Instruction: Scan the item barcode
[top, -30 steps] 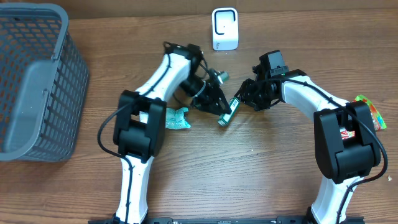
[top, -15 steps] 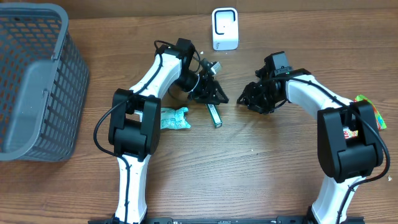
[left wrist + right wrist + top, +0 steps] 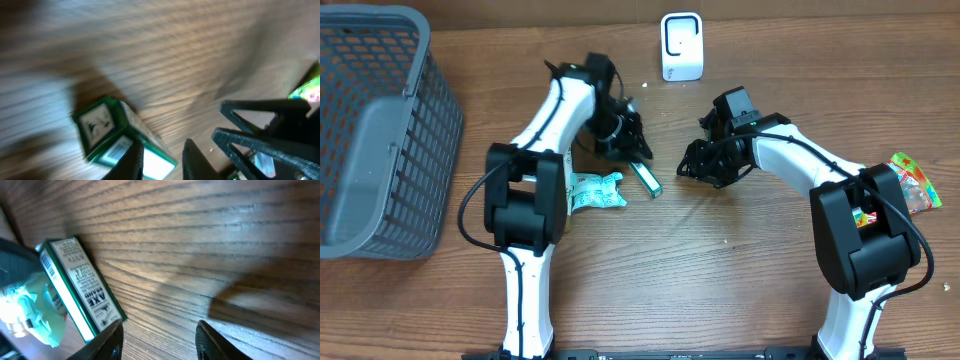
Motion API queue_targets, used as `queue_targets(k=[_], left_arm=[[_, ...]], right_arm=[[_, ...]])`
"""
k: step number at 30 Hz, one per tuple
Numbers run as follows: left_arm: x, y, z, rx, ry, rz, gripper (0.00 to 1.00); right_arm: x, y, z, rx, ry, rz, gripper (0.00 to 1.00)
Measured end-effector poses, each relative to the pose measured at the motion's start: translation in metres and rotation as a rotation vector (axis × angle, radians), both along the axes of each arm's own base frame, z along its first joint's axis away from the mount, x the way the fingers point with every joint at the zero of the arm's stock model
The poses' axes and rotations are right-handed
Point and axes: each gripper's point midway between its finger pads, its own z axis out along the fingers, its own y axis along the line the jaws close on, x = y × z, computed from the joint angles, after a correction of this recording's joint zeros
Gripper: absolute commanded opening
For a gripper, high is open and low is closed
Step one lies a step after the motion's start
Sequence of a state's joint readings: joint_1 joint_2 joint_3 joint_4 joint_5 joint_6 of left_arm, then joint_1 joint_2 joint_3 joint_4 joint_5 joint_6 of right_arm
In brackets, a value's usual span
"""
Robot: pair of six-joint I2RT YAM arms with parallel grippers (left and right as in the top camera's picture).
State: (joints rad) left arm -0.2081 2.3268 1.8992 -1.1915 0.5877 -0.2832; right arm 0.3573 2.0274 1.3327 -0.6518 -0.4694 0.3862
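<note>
Left pincer point(image 3: 162, 150): tips apart, one end of the small green box point(image 3: 645, 179) held in the gap. The wrist view is smeared, but the pads pinch the box.

Right pincer point(image 3: 159, 327): spread, bare wood between the tips, nothing held. It hangs near the box, on its right side.

Box: held by the left pincer, between the two arms, in front of the white scanner point(image 3: 682, 47) and well apart from it. The right wrist view shows a barcode on a narrow side and printed text on the broad face. A teal packet point(image 3: 595, 190) lies just beside the box, to its left.

Step in hand, as I judge it: keep a firm hold on the box and carry it up to the scanner.

To do it well:
- Grip across the broad faces near one end, leaving the barcode side uncovered by the pads.
- Check the pinch is square before lifting. The box is slim and likely to pivot if caught by a corner.
- Keep the free pincer clear, or use it only to steady the other end.
- Turn the barcode side flat-on to the scanner's face, close and steady, not swept past.
- Avoid dragging the teal packet along.
</note>
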Motion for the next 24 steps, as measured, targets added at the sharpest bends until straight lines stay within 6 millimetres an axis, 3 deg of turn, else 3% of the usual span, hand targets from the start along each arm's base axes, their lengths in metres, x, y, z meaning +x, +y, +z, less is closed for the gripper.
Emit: queue_targets(k=[7, 12, 16, 19, 22, 23, 24], left_arm=[[0.040, 0.036, 0.032, 0.065, -0.115, 0.073, 0.46], [0.045, 0.061, 0.026, 0.162, -0.116, 0.115, 0.56], [0.047, 0.077, 0.021, 0.256, -0.117, 0.145, 0.58], [0.048, 0.084, 0.018, 0.301, -0.121, 0.159, 0.65], [0.050, 0.089, 0.017, 0.329, -0.126, 0.170, 0.84], [0.051, 0.090, 0.017, 0.337, -0.128, 0.174, 1.00], [0.051, 0.091, 0.017, 0.341, -0.129, 0.177, 1.00]], right_arm=[[0.014, -0.001, 0.020, -0.120, -0.132, 0.090, 0.51], [0.009, 0.031, 0.044, -0.162, -0.282, 0.262, 0.54], [-0.006, 0.053, 0.041, -0.264, -0.365, 0.390, 0.59], [-0.012, 0.066, 0.041, -0.341, -0.435, 0.458, 0.59], [-0.014, 0.069, 0.041, -0.378, -0.463, 0.489, 0.59], [-0.013, 0.068, 0.041, -0.383, -0.468, 0.493, 0.58], [-0.013, 0.067, 0.041, -0.383, -0.467, 0.493, 0.59]])
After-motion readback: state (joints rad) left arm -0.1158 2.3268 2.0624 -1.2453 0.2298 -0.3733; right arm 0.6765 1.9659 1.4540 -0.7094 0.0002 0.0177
